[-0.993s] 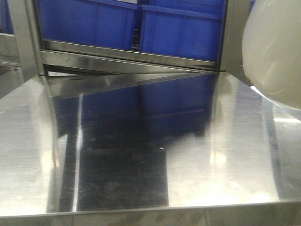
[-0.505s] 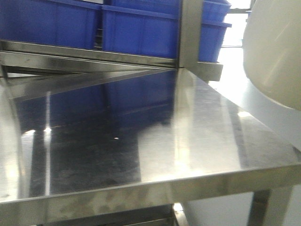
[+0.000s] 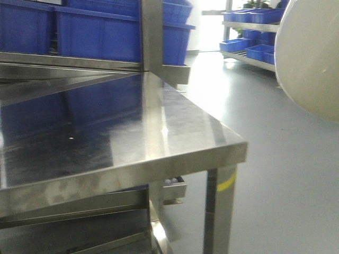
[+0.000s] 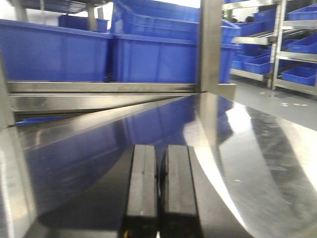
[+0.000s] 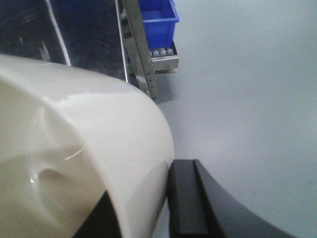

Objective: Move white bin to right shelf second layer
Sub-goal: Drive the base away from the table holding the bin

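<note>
One white bin [image 5: 99, 129] hangs clamped by its wall in the right gripper [image 5: 143, 181], above grey floor [image 5: 247, 74]. The left gripper [image 4: 158, 188] is pinched closed, finger against finger; two blue crates [image 4: 153, 59] stand ahead of it.

Right of tabletop [image 3: 106, 132], white bin [image 3: 312, 58]

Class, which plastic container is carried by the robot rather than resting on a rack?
The white bin, its wall between the right gripper's fingers; the blue crates sit on racks.
</note>
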`<state>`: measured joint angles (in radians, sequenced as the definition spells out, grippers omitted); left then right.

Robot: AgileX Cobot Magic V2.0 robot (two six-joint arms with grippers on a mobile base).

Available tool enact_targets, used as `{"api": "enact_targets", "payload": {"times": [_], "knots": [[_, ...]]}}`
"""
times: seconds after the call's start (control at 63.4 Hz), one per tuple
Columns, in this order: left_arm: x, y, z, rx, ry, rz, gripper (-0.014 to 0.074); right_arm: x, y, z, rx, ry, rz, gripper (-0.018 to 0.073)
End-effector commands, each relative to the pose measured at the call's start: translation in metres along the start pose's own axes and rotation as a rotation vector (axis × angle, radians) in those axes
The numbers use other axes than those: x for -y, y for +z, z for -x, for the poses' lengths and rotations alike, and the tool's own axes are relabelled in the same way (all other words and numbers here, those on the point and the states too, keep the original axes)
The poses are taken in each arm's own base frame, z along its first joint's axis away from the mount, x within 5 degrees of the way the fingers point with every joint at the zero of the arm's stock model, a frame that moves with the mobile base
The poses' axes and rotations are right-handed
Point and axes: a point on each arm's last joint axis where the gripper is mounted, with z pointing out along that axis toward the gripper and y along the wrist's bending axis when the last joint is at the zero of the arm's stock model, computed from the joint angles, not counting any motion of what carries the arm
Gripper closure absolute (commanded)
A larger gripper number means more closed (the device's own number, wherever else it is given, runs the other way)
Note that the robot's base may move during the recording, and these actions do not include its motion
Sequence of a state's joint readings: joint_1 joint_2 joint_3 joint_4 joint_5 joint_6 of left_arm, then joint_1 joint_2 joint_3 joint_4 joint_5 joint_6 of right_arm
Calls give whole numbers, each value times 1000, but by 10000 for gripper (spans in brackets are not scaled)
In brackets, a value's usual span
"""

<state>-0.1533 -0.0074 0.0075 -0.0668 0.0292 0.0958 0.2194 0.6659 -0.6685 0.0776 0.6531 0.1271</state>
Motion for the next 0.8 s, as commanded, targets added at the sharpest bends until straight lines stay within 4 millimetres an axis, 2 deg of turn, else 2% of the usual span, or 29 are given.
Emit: {"api": "enact_targets", "payload": {"times": [0.0,0.788], "knots": [[0,-1,-2,73,-15,5,512,-2,-7,16,121,2,16,504],[0,-1,-2,73,-15,5,512,-2,-7,16,121,2,16,504]]}}
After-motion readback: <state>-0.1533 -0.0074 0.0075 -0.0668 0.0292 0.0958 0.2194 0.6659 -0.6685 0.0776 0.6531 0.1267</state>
